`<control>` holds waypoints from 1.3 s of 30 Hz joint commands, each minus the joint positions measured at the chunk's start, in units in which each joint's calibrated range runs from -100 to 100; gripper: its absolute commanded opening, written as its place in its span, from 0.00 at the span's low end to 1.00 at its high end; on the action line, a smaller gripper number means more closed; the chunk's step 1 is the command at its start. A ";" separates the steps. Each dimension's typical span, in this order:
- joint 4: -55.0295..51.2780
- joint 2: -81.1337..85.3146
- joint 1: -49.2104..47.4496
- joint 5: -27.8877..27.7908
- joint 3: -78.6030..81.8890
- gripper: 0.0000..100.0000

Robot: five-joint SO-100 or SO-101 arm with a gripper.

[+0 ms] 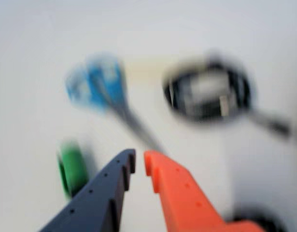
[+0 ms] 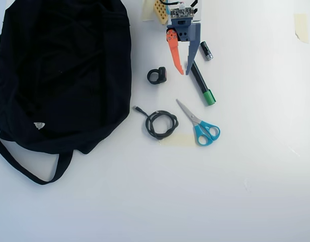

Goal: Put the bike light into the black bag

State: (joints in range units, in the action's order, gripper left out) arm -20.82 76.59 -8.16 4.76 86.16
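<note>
The black bag [image 2: 64, 75] is by far the largest thing seen in the overhead view, spread over the left of the white table [image 2: 235, 191] with its strap looped toward the lower edge. A small white label [image 2: 39, 125] is carried near its lower part, but whatever is printed there is too small to be read, and no other brand or writing can be made out. Next in size come the blue-handled scissors [image 2: 198, 123], the coiled black cable [image 2: 161, 124] and the green-capped marker [image 2: 201, 85], which is partly covered by the gripper [image 2: 184, 72]. The gripper is seen near the top of that view, with 1 orange and 1 dark blue finger; the jaws are parted narrowly and nothing is held between them. The bike light [image 2: 157, 76] lies on the table just left of the orange finger, apart from it and between gripper and bag. A small battery [image 2: 206, 51] lies to the right. The wrist view is blurred — only scissors, cable and marker cap can be told there. The reach is judged to be in hand: the next move calls for wider jaws, a shift toward the light, and a descent over it.
</note>
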 commanded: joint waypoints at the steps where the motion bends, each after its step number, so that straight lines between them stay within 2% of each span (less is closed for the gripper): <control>1: 21.77 -8.87 -0.97 0.11 -4.67 0.02; 5: 32.28 -20.07 -0.74 -0.30 -11.14 0.02; 18: 31.68 -52.19 1.57 -0.62 -48.07 0.02; 28: 11.52 -65.22 2.47 -3.77 -75.47 0.02; 39: 9.89 -65.63 2.40 -3.77 -76.64 0.02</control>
State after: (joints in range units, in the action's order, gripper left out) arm -10.61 10.42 -5.95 1.20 12.11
